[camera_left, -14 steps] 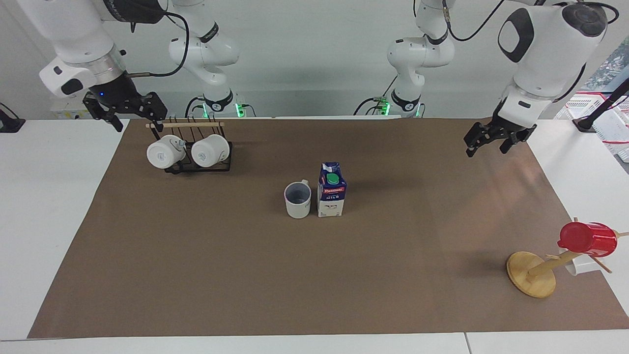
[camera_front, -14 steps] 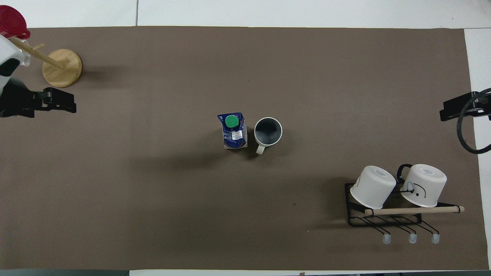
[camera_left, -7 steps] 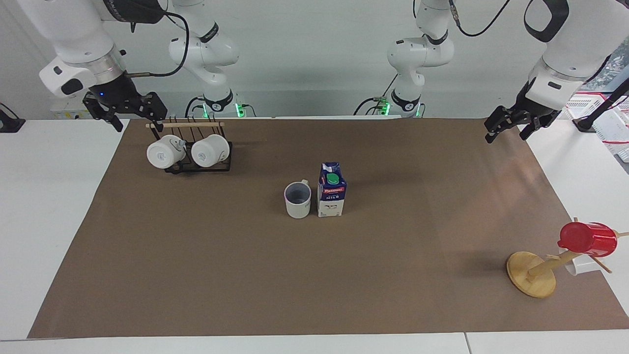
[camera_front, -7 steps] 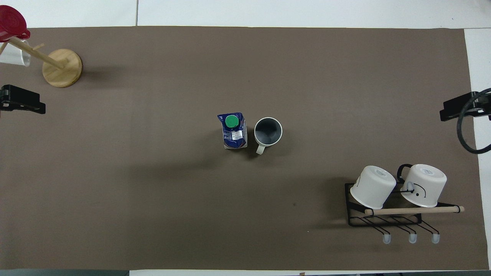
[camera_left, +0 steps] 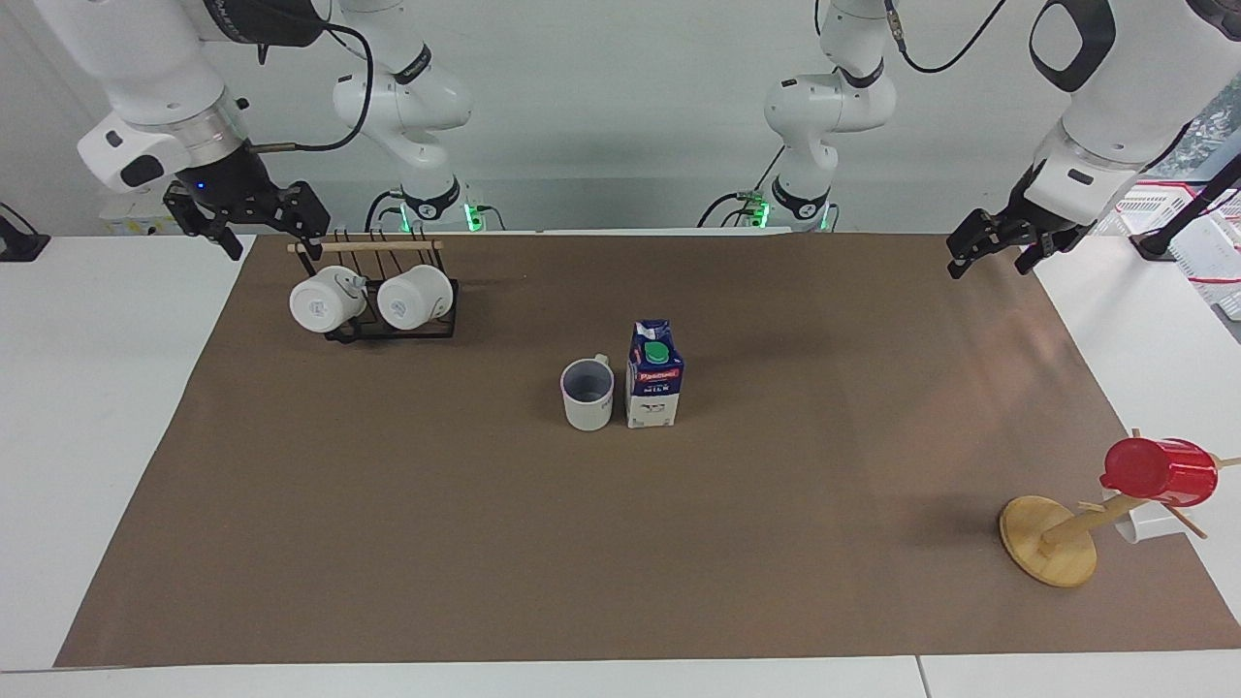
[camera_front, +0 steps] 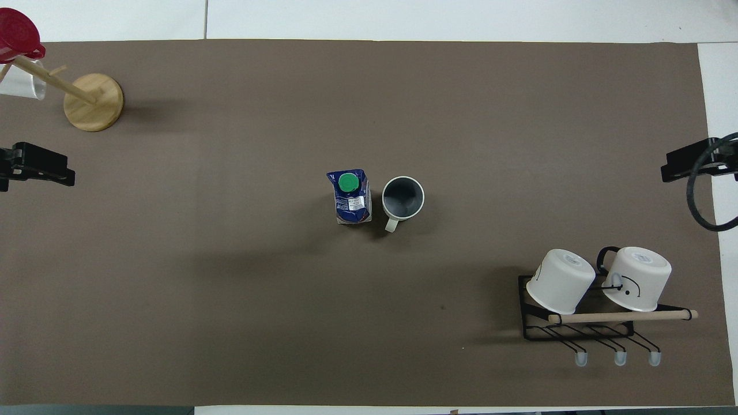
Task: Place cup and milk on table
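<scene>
The cup [camera_left: 588,394] stands upright on the brown sheet [camera_left: 485,543] at the middle of the white table [camera_left: 87,388], with its handle toward the robots. It also shows in the overhead view [camera_front: 402,197]. The milk [camera_left: 654,388] stands upright right beside the cup, toward the left arm's end, with its green cap on top [camera_front: 350,197]. My left gripper [camera_left: 989,264] is open and empty, up over the sheet's edge at the left arm's end. My right gripper [camera_left: 274,242] is open and empty, raised beside the mug rack at the right arm's end.
A black wire rack [camera_left: 388,325] holds two white mugs [camera_left: 328,299] near the robots at the right arm's end. A wooden mug tree [camera_left: 1047,540] carries a red cup [camera_left: 1159,472] and a white cup at the left arm's end, farther from the robots.
My left gripper has drawn back from over the sheet toward the left arm's end and risen. The right arm, the cup and the milk have not moved.
</scene>
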Robot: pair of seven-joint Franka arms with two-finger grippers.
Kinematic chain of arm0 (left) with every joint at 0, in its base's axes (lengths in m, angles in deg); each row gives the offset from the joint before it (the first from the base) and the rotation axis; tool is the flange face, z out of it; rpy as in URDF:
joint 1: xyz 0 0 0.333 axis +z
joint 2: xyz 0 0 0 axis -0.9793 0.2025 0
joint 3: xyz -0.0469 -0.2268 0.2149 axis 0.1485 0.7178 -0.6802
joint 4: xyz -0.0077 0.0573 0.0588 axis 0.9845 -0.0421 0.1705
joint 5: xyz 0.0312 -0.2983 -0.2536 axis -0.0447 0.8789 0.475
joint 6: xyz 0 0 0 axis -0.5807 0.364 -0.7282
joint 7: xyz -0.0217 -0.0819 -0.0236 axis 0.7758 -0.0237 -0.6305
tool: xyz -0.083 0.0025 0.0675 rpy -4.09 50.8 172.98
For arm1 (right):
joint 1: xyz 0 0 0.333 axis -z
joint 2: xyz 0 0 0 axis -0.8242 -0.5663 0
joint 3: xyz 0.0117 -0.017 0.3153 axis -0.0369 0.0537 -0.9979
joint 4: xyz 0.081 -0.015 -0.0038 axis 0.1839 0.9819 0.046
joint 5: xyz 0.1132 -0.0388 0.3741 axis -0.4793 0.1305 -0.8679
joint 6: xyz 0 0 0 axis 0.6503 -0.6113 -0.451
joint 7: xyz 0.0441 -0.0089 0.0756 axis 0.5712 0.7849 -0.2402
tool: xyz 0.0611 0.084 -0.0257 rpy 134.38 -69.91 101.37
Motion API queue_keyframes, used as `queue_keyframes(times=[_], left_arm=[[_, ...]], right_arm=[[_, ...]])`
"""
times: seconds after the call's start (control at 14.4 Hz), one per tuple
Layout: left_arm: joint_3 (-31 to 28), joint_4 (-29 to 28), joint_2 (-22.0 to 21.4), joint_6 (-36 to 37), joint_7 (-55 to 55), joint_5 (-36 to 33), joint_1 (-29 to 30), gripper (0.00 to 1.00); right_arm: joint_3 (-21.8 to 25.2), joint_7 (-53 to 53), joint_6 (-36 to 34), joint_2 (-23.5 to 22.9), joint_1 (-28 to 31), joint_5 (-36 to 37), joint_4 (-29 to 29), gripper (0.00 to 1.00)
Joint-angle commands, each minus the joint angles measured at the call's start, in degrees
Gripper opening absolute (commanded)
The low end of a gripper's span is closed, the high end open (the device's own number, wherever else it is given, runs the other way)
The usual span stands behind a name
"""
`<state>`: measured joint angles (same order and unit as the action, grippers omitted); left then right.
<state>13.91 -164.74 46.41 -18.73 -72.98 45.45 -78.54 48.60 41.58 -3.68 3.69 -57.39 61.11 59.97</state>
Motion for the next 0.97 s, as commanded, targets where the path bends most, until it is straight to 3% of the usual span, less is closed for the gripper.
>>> queue_keyframes(times=[0.0, 0.9], left_arm=[[0.16, -4.59, -3.23, -3.89, -1.41, 1.43, 0.84, 1.00], [0.16, -4.68, -3.14, -5.31, -1.59, 1.34, 0.75, 1.00]], right_arm=[[-0.12, -0.82, -0.69, 0.40, 0.56, -0.15, 0.45, 1.00], [-0.21, -1.09, -0.60, 0.49, 0.48, -0.15, 0.63, 1.00]])
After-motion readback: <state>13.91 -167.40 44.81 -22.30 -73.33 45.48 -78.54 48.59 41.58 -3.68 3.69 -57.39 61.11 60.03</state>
